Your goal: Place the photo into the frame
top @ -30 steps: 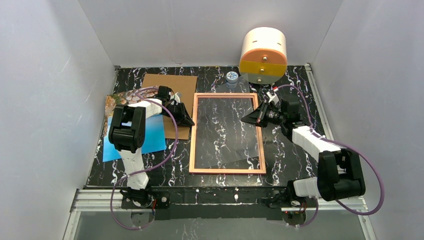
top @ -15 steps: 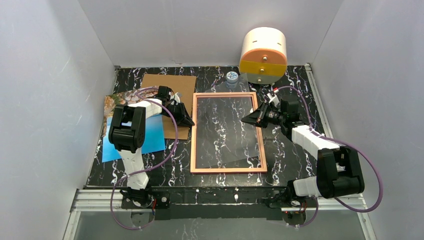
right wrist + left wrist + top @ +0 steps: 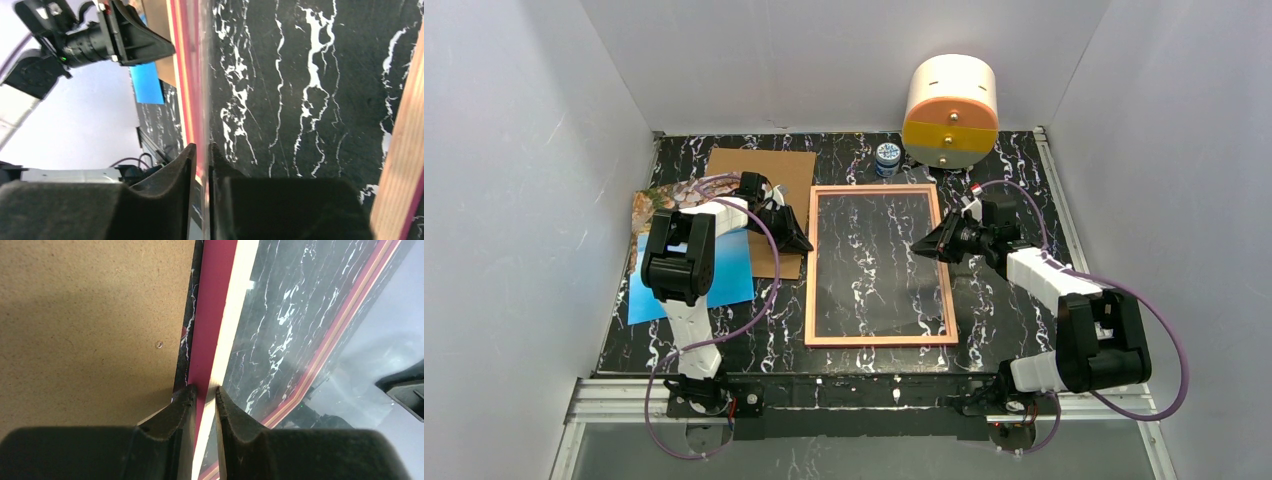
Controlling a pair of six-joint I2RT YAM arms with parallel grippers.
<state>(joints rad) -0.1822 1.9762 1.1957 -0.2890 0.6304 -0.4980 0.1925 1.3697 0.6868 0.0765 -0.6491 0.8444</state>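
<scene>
The frame (image 3: 812, 290) lies tan-orange side up in the middle of the table. My left gripper (image 3: 802, 243) is shut on its left rim; the left wrist view shows the jaws (image 3: 205, 390) pinching the pink and cream rim (image 3: 215, 315). My right gripper (image 3: 918, 246) is opening on the right edge of the clear pane (image 3: 874, 260), just inside the right rim. In the right wrist view the jaws (image 3: 201, 147) are letting go of the thin pane edge. The photo (image 3: 734, 270) lies at the left, partly under my left arm, blue sky and brown rocks showing.
A brown cardboard backing board (image 3: 769, 165) lies at the back left, partly under my left gripper, and shows in the left wrist view (image 3: 90, 315). A white, orange and yellow drum (image 3: 951, 110) and a small blue-lidded jar (image 3: 887, 157) stand at the back.
The pane at my right gripper has come down from a raised tilt toward the frame. My right gripper has moved slightly nearer and lower. The left arm has not moved.
</scene>
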